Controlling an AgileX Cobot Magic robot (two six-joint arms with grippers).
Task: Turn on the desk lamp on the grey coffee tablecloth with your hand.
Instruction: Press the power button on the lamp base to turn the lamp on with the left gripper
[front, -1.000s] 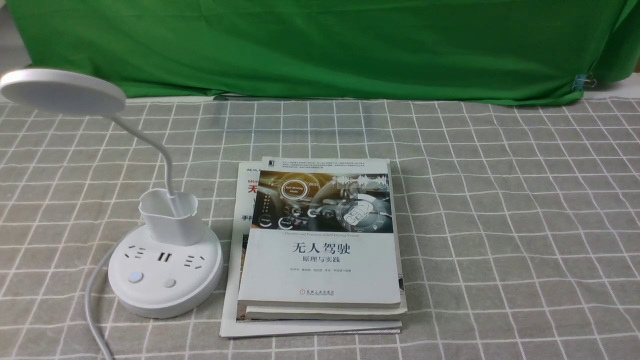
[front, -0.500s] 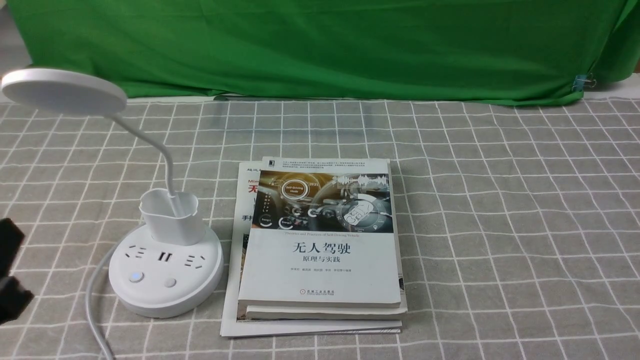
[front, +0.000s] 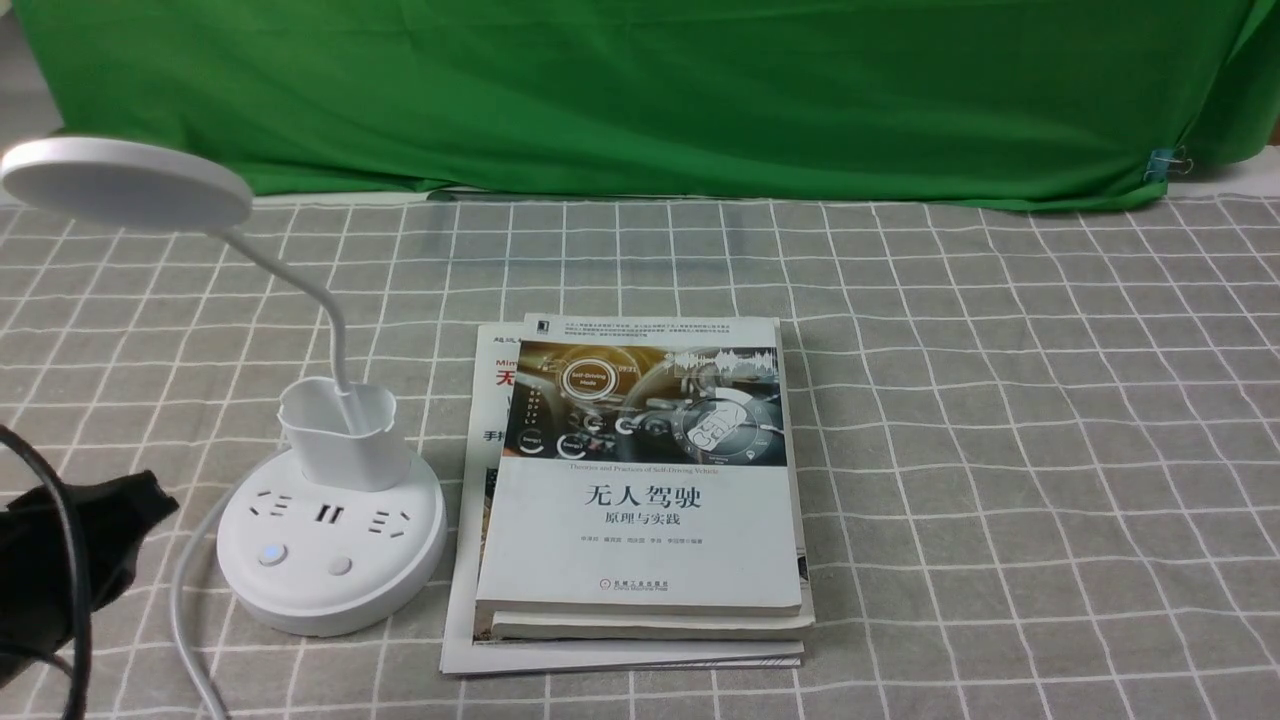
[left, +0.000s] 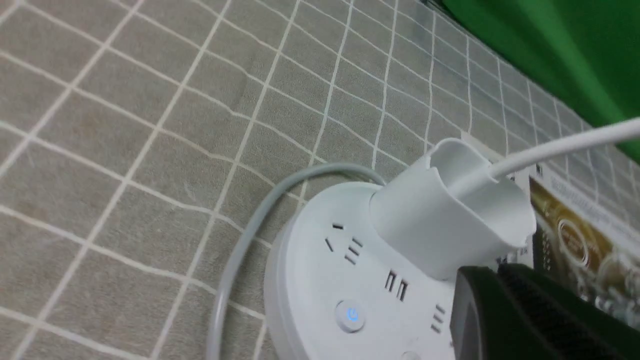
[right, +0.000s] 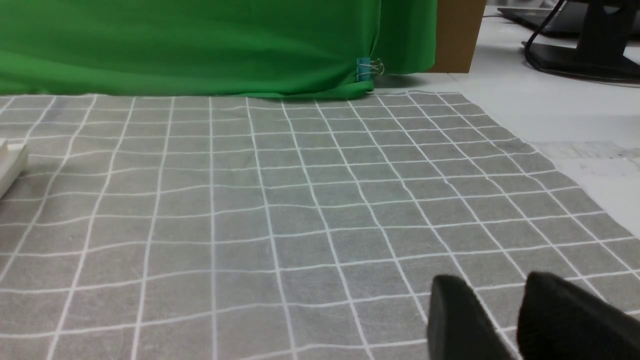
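I see one lamp (front: 320, 600), two buttons (front: 306, 560), right of my clenched left gripper (left: 492, 272); my right gripper (right: 492, 280) is parted.

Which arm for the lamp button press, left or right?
Left, I'd say. The left gripper is beside the lamp base; the right wrist view shows tablecloth, backdrop and a book edge, no lamp.

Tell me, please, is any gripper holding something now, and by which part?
Nothing is seen held: the left gripper is near the desk lamp, and the right gripper shows no object.
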